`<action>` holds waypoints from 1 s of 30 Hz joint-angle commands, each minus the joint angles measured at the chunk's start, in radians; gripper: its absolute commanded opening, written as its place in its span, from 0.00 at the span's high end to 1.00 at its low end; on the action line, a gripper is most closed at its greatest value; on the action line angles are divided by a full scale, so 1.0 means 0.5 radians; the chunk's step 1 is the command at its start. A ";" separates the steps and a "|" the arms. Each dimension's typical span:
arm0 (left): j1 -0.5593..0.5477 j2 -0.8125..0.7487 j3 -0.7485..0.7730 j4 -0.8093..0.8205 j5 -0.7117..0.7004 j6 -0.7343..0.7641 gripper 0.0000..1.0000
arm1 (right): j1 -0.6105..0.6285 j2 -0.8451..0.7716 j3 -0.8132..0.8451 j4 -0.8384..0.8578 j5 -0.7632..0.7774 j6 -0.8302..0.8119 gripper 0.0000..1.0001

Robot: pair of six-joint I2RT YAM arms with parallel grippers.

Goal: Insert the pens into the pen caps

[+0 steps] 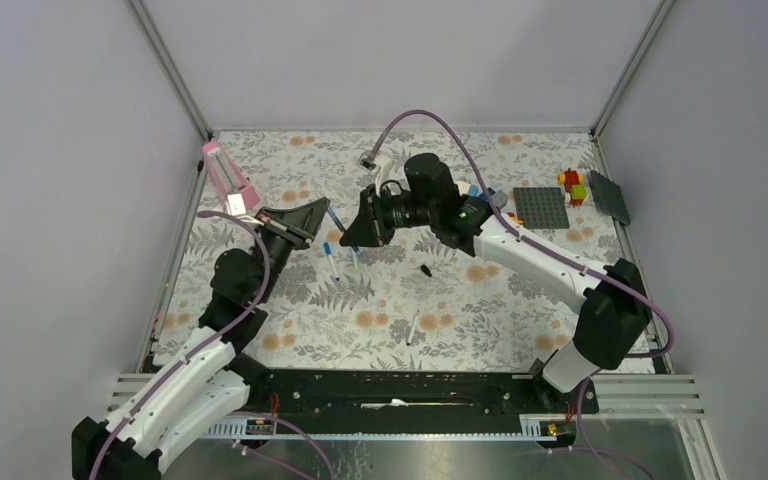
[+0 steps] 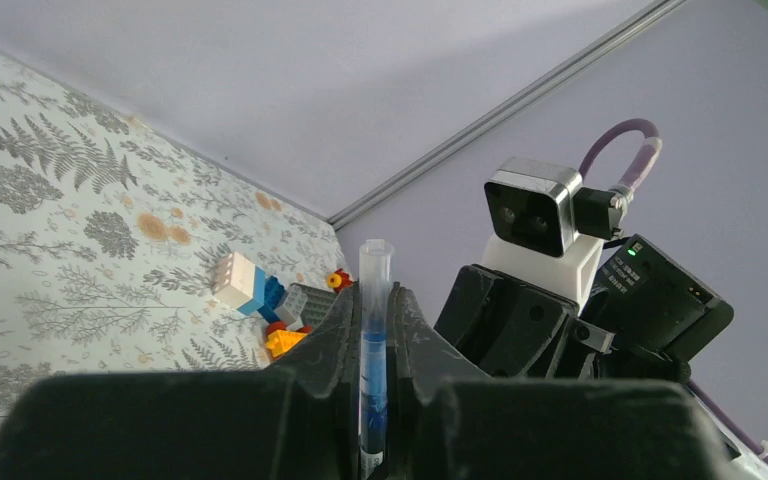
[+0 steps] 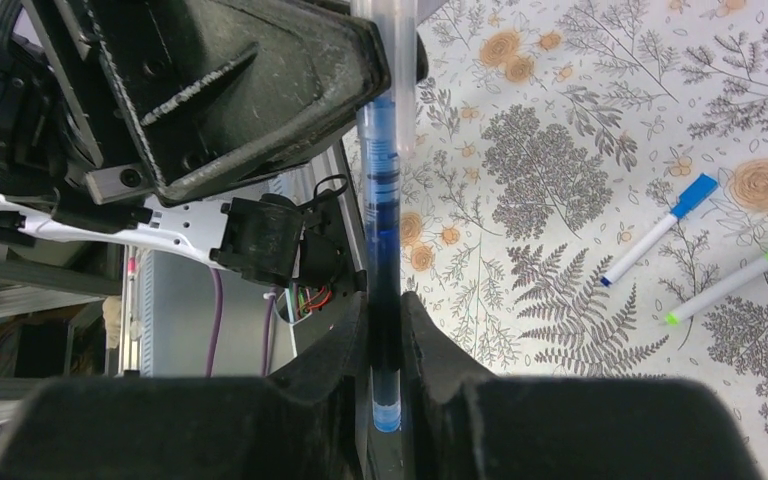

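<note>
While two white pens [image 3: 657, 232] lie at three o'clock in the right wrist view, one blue pen [image 3: 380, 180] is clenched by the left gripper [image 2: 378, 310] and the right gripper [image 3: 385, 320].

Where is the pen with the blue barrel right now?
The blue pen is off the table, in mid-air left of centre in the top view, its ends pinched by the left gripper and the right gripper.

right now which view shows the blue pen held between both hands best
Right wrist: the translucent blue plastic pen runs lengthwise from the right hand into the left hand. Left wrist shows only its clamped end; top external, a thin sliver.
</note>
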 commanded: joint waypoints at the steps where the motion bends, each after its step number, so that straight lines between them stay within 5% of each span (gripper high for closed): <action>1: -0.134 -0.137 0.134 -0.537 0.264 0.228 0.90 | -0.040 -0.193 0.014 0.753 0.147 -0.001 1.00; 10: -0.135 -0.156 0.567 -0.726 0.161 0.506 0.40 | -0.028 -0.373 -0.281 0.884 0.077 0.084 1.00; 15: -0.134 -0.234 0.734 -0.797 0.120 0.657 0.22 | -0.011 -0.527 -0.379 0.844 0.026 0.059 1.00; 22: -0.135 -0.186 0.997 -0.921 0.316 0.771 0.23 | 0.021 -0.722 -0.495 0.825 -0.018 0.023 1.00; 30: -0.135 0.129 1.257 -0.999 0.633 0.740 0.40 | 0.201 -0.722 -0.369 0.404 0.351 -0.316 1.00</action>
